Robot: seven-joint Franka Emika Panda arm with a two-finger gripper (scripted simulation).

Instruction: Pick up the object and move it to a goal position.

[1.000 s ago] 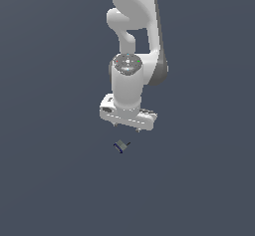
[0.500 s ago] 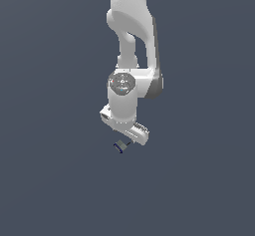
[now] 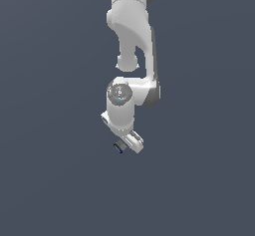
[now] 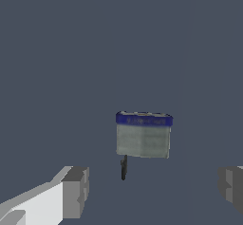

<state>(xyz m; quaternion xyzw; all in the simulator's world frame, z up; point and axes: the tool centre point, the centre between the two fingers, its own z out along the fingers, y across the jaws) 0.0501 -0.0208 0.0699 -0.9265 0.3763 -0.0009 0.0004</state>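
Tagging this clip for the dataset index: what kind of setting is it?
Most likely a bare simulated test scene, not a real room: a flat, featureless grey-blue ground, one white arm, its gripper with jaws apart, and a small grey block with a navy edge.

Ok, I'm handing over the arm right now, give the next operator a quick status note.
Gripper: open, empty, fingers spread either side.
Object: small grey piece with a blue edge, lying on the floor between and just ahead of the fingers, untouched; in the exterior view it shows just beside the hand.
Done: approach to the object.
Left: lower around it, close, lift, carry to the goal. No goal marker is visible.
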